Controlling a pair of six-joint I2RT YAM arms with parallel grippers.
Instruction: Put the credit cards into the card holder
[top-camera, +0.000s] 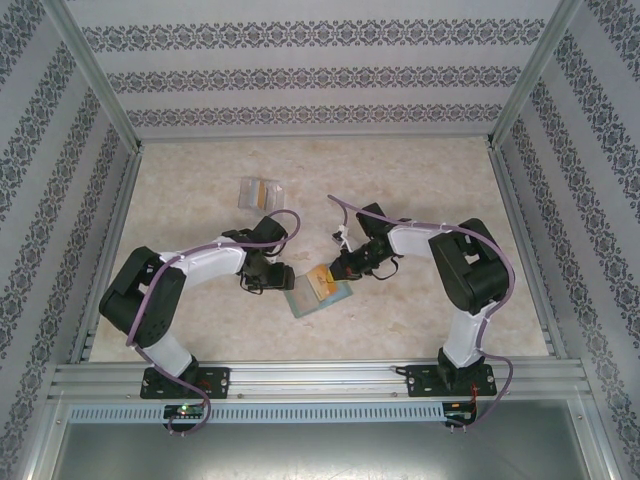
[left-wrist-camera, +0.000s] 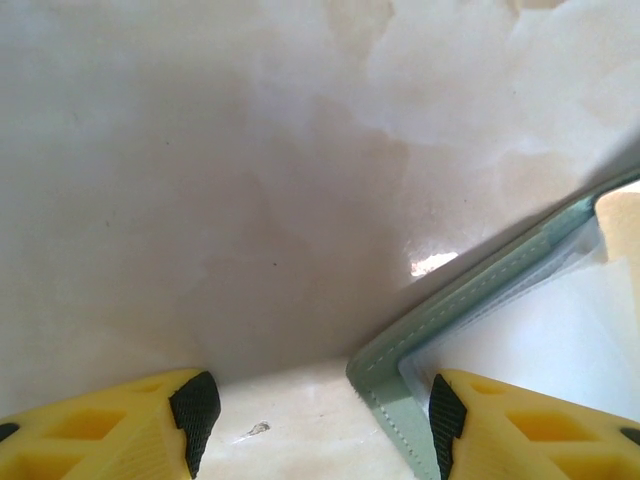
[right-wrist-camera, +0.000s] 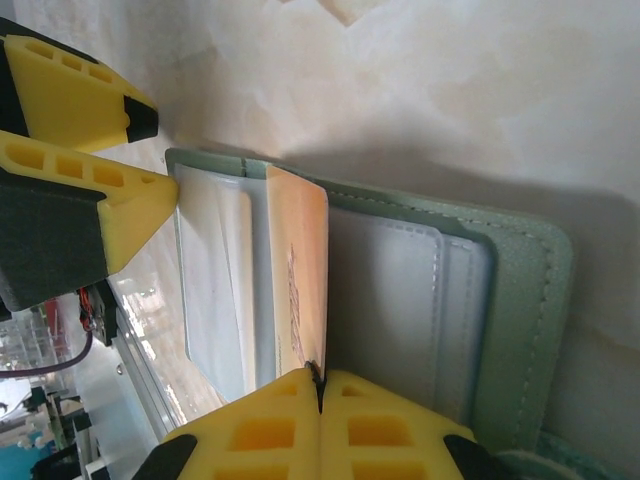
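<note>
One orange-yellow credit card (right-wrist-camera: 298, 280) stands on its long edge over the open card holder (right-wrist-camera: 510, 300), along the line between the clear sleeve side and the stitched pocket side. Cannot tell whether its far end has entered a slot. The right pincer (right-wrist-camera: 320, 385) is pressed together on the near end of this card, with both yellow tips meeting on it. The card holder lies flat and opened like a book on the worktop (left-wrist-camera: 250, 150), sage-green border up, with pale inner panels. The left pincer (left-wrist-camera: 315, 410) is spread at the holder's left corner. That corner lies between its two black-tipped fingers, closer to the right-hand finger, and contact is unclear. From above, the holder sits between the two pincers, the right one over its far edge, right of the middle, and the left one at its left edge. A small clear stand (top-camera: 258, 191) sits well beyond the holder, to its far left.
</note>
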